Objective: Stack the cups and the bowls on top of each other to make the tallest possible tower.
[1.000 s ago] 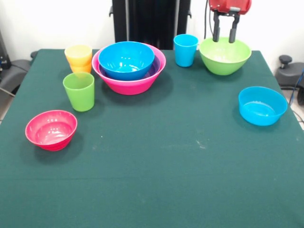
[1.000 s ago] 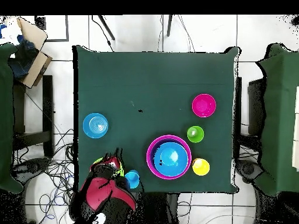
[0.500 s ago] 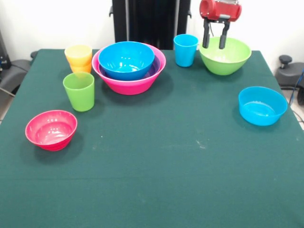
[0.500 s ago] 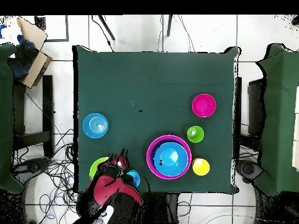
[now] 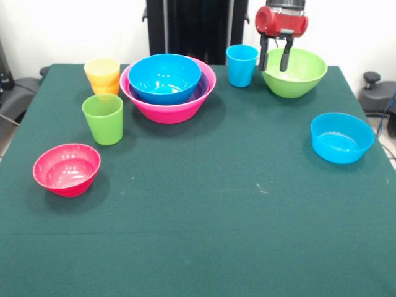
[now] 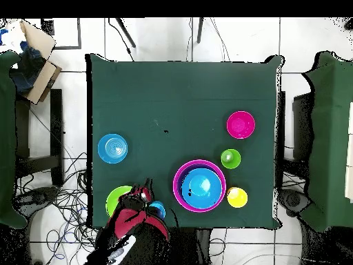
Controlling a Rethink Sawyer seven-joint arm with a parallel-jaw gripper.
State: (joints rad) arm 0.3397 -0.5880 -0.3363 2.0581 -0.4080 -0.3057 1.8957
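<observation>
My gripper (image 5: pixel 273 62) hangs open over the left rim of the light green bowl (image 5: pixel 300 77), between that bowl and the blue cup (image 5: pixel 241 65), holding nothing. In the overhead view the gripper (image 6: pixel 144 190) lies between the light green bowl (image 6: pixel 117 200) and the blue cup (image 6: pixel 157 209). The tower is a large pink bowl (image 5: pixel 170 108) with a purple bowl and a blue bowl (image 5: pixel 164 77) nested in it. A yellow cup (image 5: pixel 102 69) sits in an orange cup. The green cup (image 5: pixel 103 119), red-pink bowl (image 5: pixel 66 168) and light blue bowl (image 5: pixel 341 137) stand apart.
Everything stands on a green-covered table (image 5: pixel 216 216). The light green bowl and blue cup are close to its far edge. In the overhead view a cardboard box (image 6: pixel 34 48) lies off the table's corner and cables run across the floor.
The gripper has moved from above the middle of the light green bowl to its left rim, nearer the blue cup, and a little lower. It stays open. No cup or bowl has moved.
</observation>
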